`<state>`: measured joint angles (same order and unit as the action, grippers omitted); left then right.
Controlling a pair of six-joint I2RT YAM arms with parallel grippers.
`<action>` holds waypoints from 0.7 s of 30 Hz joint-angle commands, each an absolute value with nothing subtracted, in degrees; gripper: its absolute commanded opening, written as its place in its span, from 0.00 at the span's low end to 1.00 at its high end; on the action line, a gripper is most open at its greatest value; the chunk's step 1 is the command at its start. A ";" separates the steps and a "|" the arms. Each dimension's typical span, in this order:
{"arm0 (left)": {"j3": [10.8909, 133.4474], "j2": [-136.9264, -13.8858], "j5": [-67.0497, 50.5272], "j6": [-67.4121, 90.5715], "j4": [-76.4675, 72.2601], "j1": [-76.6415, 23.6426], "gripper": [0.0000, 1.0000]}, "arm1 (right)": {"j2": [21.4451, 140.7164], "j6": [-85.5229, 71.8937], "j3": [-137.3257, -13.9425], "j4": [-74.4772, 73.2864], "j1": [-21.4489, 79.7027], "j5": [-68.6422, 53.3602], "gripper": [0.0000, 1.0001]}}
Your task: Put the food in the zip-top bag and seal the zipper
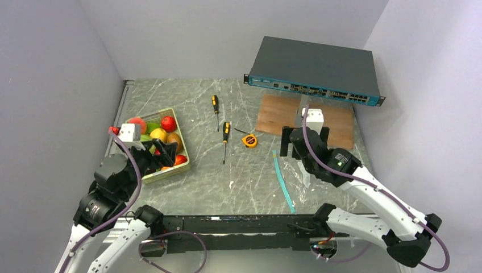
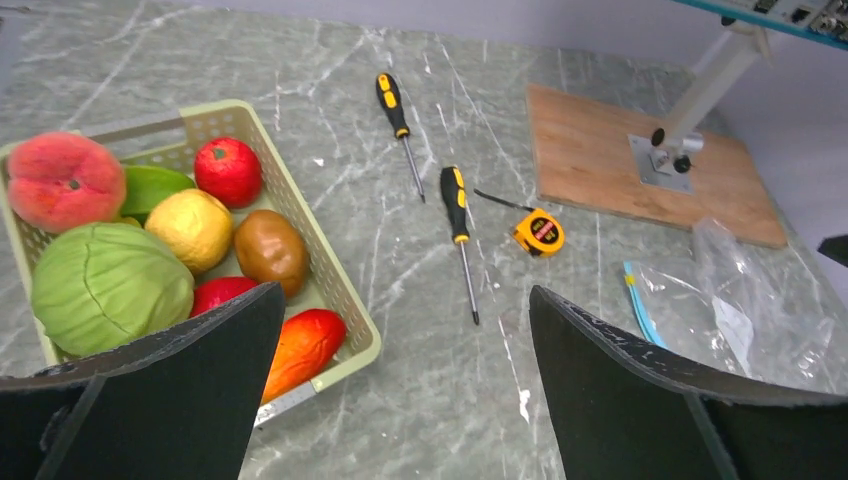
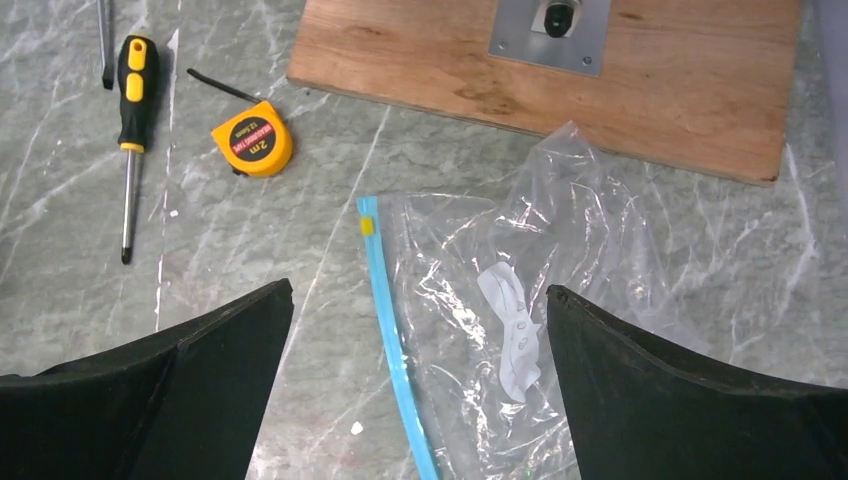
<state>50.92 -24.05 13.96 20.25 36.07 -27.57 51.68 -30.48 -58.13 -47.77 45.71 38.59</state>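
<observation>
zipper [image 3: 392, 330] teal-blue | tray [image 2: 212, 118] pale green | table [image 2: 400, 400] grey, white-veined

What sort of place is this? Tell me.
Probably a robotics lab test cell: bare walls box in the table, toy food fills a tray, and a network switch and screwdrivers sit nearby.

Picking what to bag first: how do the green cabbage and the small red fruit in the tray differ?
The green cabbage is clearly bigger than the small red fruit. The green cabbage is pale and veined; the small red fruit is smooth and glossy. Both sit in the tray.
</observation>
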 commanded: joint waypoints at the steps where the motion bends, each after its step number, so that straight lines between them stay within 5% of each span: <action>1: 51.00 -22.80 8.11 24.09 38.52 -27.29 0.99 | 56.01 -30.34 -63.23 -52.21 46.39 36.77 1.00; 13: 44.27 -22.23 3.37 31.72 43.85 -27.30 0.99 | 70.46 -42.48 -58.49 -63.18 51.24 36.19 0.98; 18: 42.12 -24.86 -3.63 32.96 42.34 -27.26 0.99 | 77.11 -45.22 -57.33 -64.50 52.85 37.52 0.77; 21: 40.95 -26.47 -7.77 33.77 40.13 -27.26 0.99 | 80.48 -42.56 -56.90 -61.88 52.71 35.00 0.75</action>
<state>42.04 -24.40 -0.40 31.40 43.88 -27.57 77.67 -42.61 -57.39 -62.52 52.42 35.83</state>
